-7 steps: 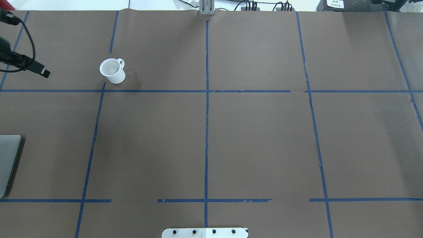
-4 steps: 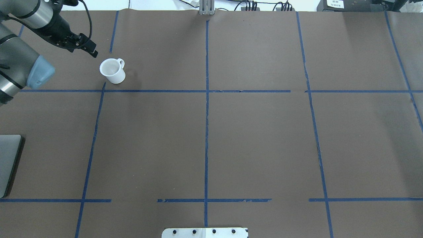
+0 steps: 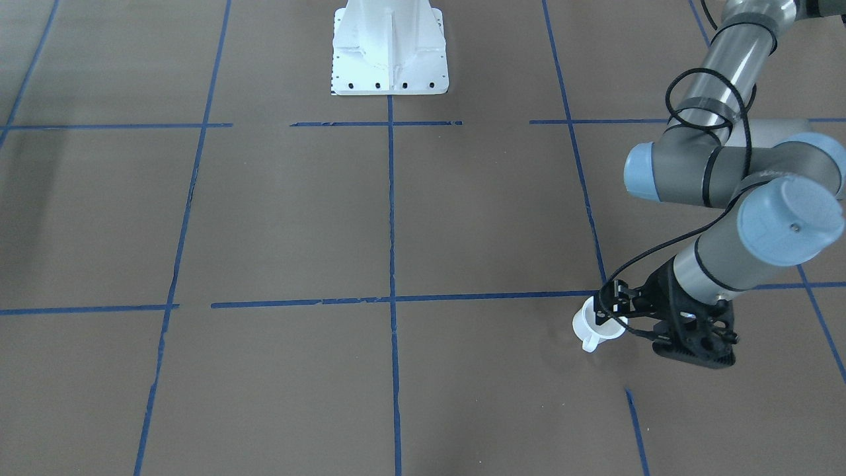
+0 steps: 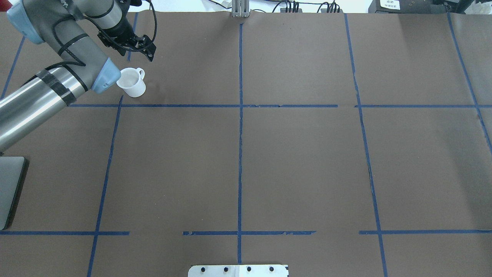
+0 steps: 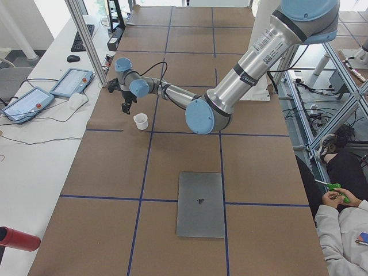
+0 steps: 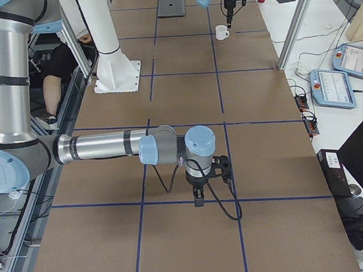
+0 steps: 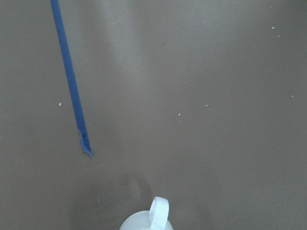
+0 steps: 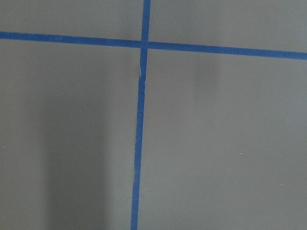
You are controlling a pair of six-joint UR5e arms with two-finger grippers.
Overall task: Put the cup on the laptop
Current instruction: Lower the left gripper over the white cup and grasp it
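Observation:
The white cup [image 4: 131, 82] stands upright on the brown table at the far left, handle pointing away from the robot; it also shows in the front view [image 3: 598, 327], the left view [image 5: 140, 121] and the right view [image 6: 222, 33]. My left gripper [image 4: 148, 50] hovers just beyond the cup, open and empty, not touching it [image 3: 609, 305]. The left wrist view shows only the cup's handle and rim [image 7: 152, 220] at its bottom edge. The silver-grey laptop [image 5: 200, 204] lies flat and closed, its corner at the overhead view's left edge [image 4: 9, 188]. My right gripper [image 6: 198, 199] shows only in the right view; it is empty, but I cannot tell whether it is open or closed.
Blue tape lines [image 4: 240, 134] divide the brown table. The robot's white base [image 3: 388, 53] stands at the near edge. Teach pendants [image 5: 72, 82] and a red bottle [image 5: 17, 238] lie on the side bench. A seated person [image 5: 345, 201] is beside the table.
My left arm has swung in from the overhead view's left edge, rightward, until the gripper is just past the cup. The cup and the laptop have not moved.

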